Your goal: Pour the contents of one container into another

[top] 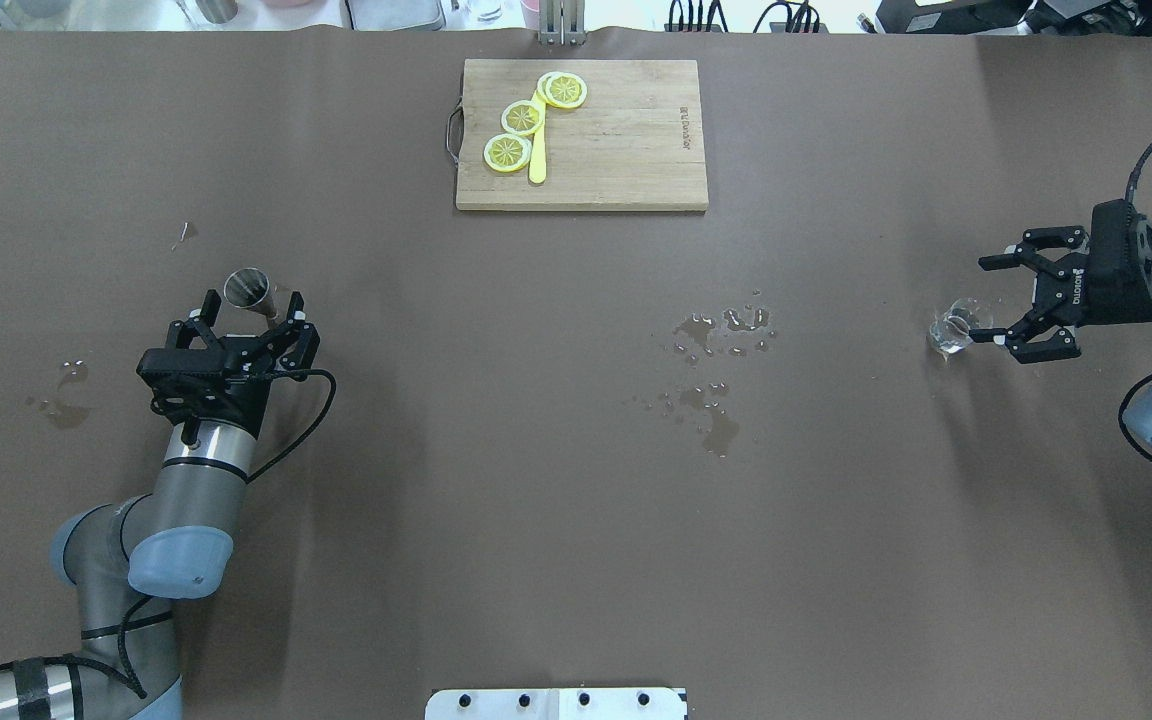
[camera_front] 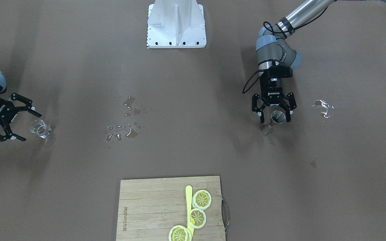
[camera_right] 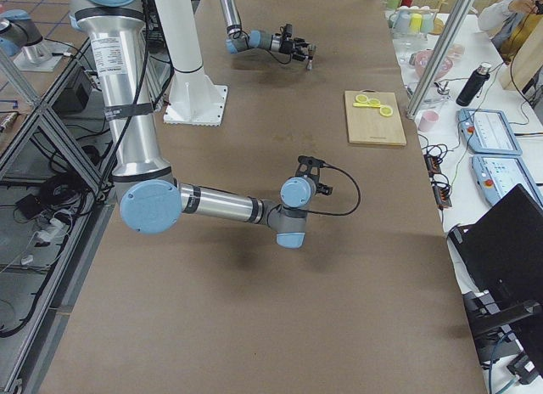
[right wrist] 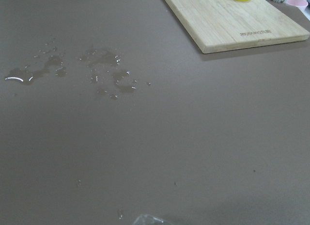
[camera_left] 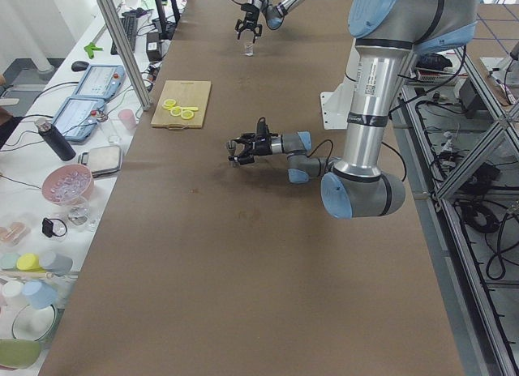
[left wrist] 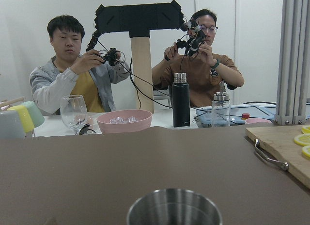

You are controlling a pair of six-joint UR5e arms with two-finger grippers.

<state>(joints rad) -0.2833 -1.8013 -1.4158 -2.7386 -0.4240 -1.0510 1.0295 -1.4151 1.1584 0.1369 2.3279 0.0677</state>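
Note:
The small clear glass tumbler point(top: 952, 331) stands on the brown table at the robot's far right. My right gripper point(top: 981, 300) is open and level with it; the tumbler sits just ahead of the fingertips, close to the nearer finger, and I cannot tell whether they touch. In the front view the tumbler point(camera_front: 41, 129) is just past the open right gripper point(camera_front: 31, 127). The grey steel jigger point(top: 248, 289) stands at the far left between the fingers of my open left gripper point(top: 254, 300), with gaps on both sides. Its round rim point(left wrist: 174, 206) fills the bottom of the left wrist view.
A wooden cutting board point(top: 626, 140) with lemon slices point(top: 522, 117) and a yellow knife lies at the table's far edge. Water puddles point(top: 716, 370) spread across the middle right, smaller ones point(top: 61, 395) at the left. The robot's white base point(camera_front: 177, 23) is at the near edge.

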